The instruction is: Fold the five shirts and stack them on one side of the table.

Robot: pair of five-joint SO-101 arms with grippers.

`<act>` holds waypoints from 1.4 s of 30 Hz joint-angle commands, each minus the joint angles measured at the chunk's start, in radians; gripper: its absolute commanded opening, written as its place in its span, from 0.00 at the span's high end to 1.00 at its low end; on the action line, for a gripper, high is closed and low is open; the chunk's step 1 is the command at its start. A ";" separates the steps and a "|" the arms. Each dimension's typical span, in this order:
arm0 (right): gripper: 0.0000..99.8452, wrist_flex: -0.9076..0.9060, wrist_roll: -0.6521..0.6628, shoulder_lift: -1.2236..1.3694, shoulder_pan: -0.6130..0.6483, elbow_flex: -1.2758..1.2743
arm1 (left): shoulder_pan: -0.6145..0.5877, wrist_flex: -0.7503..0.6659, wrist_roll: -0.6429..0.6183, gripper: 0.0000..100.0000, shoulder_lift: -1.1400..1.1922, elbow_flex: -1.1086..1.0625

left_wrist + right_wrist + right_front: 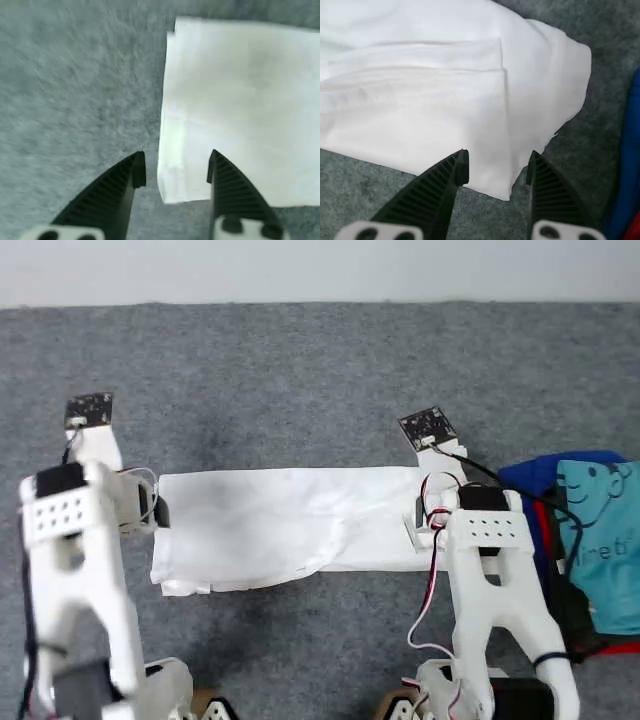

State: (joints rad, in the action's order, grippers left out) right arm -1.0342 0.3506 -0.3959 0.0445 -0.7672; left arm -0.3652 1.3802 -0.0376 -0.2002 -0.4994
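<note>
- Leftmost, the left gripper [155,510] [176,167] sits at the left end of the white shirt [280,525], its jaws apart with nothing clamped between them.
- Seen from the left wrist, the near corner of the white shirt [240,110] lies in the gap between those jaws. One finger is over bare grey table [75,90] and the other is over the cloth. Whether either finger touches the cloth cannot be told.
- Beyond the left jaws the shirt's short edge runs straight away from them, with a narrow folded band along it.
- Between the two grippers the white shirt lies flat on the table [300,370] as a long folded strip. Its front edge is uneven, and a crease crosses it near the middle.
- Next, the right gripper [425,515] [497,167] sits at the shirt's right end, its jaws likewise spread and gripping nothing.
- From the right wrist, a loose corner of the white shirt [420,100] lies in the gap between the jaws. Layered folds and a seam run ahead of the jaws.
- Red and white wires [432,580] hang beside the right arm, just behind its jaws.
- Just outside the right jaws, near the shirt's end and apart from it, lies a pile of shirts [590,540] at the table's right edge. A teal printed one is on top, with blue, red and dark cloth under it.
- The pile's blue edge [625,190] also shows from the right wrist.
</note>
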 commanded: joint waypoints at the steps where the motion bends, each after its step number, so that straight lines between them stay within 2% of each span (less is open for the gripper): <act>1: 0.80 0.010 -0.009 -0.036 0.001 0.020 | -0.005 -0.003 -0.046 0.79 0.172 0.110; 11: 0.80 0.010 -0.009 -0.033 0.001 0.020 | 0.064 -0.037 -0.052 0.79 0.399 0.168; 24: 0.80 0.008 -0.008 -0.033 0.001 0.020 | 0.038 -0.112 -0.078 0.80 0.520 0.163; 26: 0.80 0.008 -0.008 -0.035 0.001 0.020 | 0.046 -0.117 -0.077 0.83 0.545 0.163; 30: 0.80 0.008 -0.008 -0.035 0.001 0.020 | 0.071 -0.129 -0.077 0.99 0.601 0.180; 42: 0.80 -0.019 -0.006 -0.041 0.001 0.018 | 0.069 -0.104 -0.078 0.99 0.586 0.202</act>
State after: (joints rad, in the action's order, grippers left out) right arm -1.0464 0.3506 -0.3974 0.0445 -0.7672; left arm -0.2685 1.2820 -0.1051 0.3751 -0.3015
